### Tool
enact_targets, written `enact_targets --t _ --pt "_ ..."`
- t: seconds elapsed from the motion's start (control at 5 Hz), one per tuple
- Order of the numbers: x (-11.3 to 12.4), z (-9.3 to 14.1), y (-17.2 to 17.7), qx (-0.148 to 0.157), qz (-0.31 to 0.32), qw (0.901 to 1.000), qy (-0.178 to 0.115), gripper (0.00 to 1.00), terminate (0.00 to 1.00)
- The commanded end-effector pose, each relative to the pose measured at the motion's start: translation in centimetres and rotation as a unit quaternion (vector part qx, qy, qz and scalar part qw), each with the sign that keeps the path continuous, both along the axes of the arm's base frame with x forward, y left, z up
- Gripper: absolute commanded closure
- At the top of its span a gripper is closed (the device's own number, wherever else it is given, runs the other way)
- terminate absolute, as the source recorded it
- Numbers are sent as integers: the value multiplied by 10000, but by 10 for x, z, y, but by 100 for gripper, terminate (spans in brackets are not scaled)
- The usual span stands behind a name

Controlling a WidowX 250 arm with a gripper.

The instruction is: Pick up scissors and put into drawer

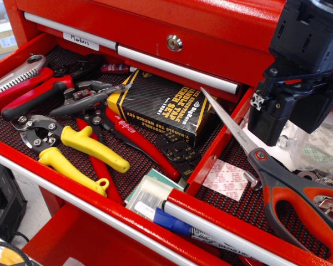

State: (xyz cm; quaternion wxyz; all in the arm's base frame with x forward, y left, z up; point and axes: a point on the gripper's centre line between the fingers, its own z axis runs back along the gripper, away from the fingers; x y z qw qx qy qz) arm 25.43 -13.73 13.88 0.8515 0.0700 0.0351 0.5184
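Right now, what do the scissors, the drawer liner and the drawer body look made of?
Scissors: blades look like bare polished steel, bright and reflective; handles look like moulded plastic, grey with orange-lined loops, matte.
Drawer liner: dark ribbed mat, probably rubber or foam, with a fine raised pattern.
Drawer: sheet metal with glossy red paint, shown by highlights on its edges; the pull bar looks like brushed aluminium.

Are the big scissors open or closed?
Closed. The scissors show one straight silver blade line, no V between the blades, with the tip reaching over the red divider towards the black and yellow box. The two orange-lined handle loops sit close together.
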Motion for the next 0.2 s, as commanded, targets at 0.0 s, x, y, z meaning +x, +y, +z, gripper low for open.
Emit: enact_targets --t 0.0 --pt "8 13 -6 -81 98 9996 -249 0 100"
